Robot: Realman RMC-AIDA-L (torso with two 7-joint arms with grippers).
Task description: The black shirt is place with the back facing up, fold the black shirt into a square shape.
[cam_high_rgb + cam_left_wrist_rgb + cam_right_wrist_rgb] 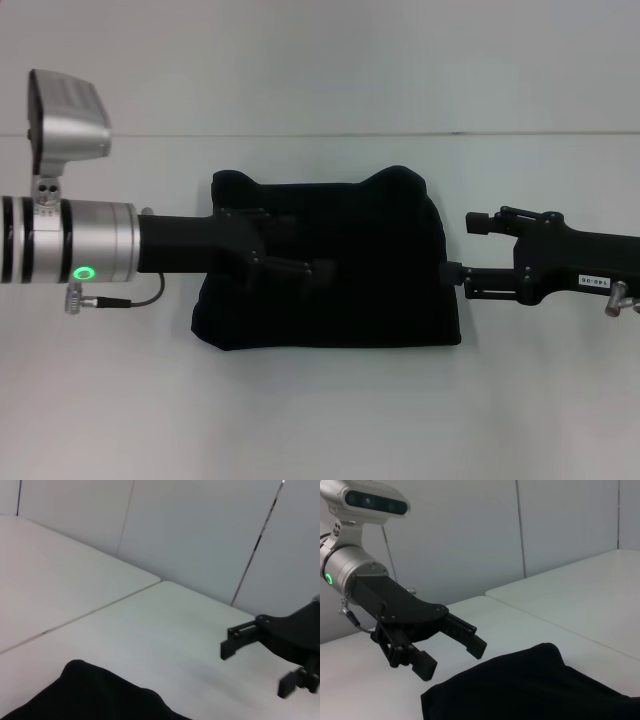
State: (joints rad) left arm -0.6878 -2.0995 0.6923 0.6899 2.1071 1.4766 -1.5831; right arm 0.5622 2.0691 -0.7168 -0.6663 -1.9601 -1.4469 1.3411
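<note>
Most folding looks done: the shirt (330,265) lies as a compact, roughly square bundle on the table (320,410); its far corners bulge. Left gripper (451,652) hovers over it, released; right gripper (462,250), also released, sits just beside its right edge; only tidying seems left.

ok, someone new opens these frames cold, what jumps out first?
The black shirt, already folded into a rough rectangle, lies dark against the white table at centre. The left gripper hangs over the shirt's left half with fingers open, its silver wrist showing a green light. The right gripper, also open, sits at the shirt's right edge.
</note>
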